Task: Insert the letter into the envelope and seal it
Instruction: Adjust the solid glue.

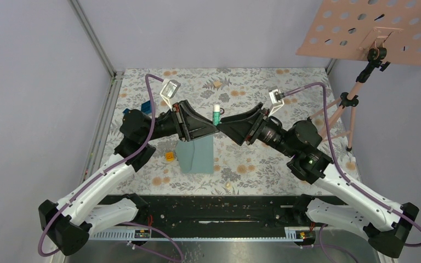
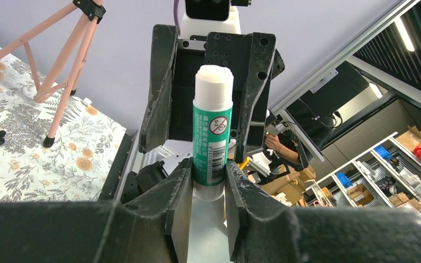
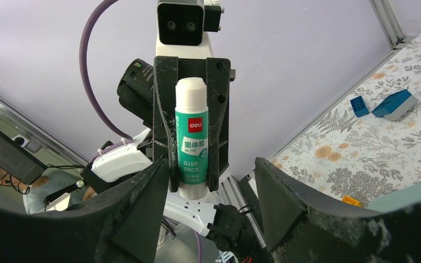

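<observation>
Top external: teal envelope (image 1: 197,156) flat on table (image 1: 285,93); left pincer (image 2: 208,183) clenched on glue stick (image 2: 212,126); right pincer (image 3: 211,164) released.

Glue stick (image 2: 212,126) in left gripper (image 2: 208,174)

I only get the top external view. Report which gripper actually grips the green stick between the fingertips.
Observer: The left gripper does. Its fingers pinch the lower end of the green-and-white cylindrical plastic glue stick.
Operator: Check the other one.
Observer: The right gripper has its jaws spread wide, with a gap to the stick on both sides.
Operator: Read the label.
Observer: In the right wrist view, the green label says GLUE STICK in white letters.
</observation>
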Controlling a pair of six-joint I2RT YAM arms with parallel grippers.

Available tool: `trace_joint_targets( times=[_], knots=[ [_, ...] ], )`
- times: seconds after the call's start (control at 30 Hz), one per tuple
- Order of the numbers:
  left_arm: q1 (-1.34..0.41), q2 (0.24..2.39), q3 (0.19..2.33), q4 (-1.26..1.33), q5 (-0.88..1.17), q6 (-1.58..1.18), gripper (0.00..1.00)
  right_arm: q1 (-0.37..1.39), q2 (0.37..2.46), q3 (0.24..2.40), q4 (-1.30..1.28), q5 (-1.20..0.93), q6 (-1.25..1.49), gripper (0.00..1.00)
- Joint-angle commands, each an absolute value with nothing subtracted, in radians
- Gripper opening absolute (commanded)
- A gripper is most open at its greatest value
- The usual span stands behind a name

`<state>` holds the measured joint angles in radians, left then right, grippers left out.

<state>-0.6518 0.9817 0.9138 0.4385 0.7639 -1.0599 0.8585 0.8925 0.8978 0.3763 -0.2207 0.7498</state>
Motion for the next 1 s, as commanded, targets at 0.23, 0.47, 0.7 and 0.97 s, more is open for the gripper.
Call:
trace_joint_targets(
  times=[0.23, 0.47, 0.7, 0.97],
  knots=[
    [-0.65, 0.954, 0.917, 0.485, 0.752, -1.067, 0.0, 0.865, 0.947, 0.974, 0.447, -0.234, 0.726, 0.66],
    [-0.65, 0.947, 0.913, 0.483, 0.761, -1.065, 0.0, 0.866, 0.967, 0.995, 0.462, -0.24, 0.726, 0.51],
    [-0.65, 0.941, 0.917, 0.469, 0.762, -1.052, 0.0, 0.865, 0.978, 1.007, 0.466, -0.278, 0.73, 0.0],
    [-0.619, 0.923, 1.057, 0.084, 0.799, -0.829, 0.85, 0.853, 0.954, 1.086, 0.254, -0.298, 0.632, 0.0]
  ],
)
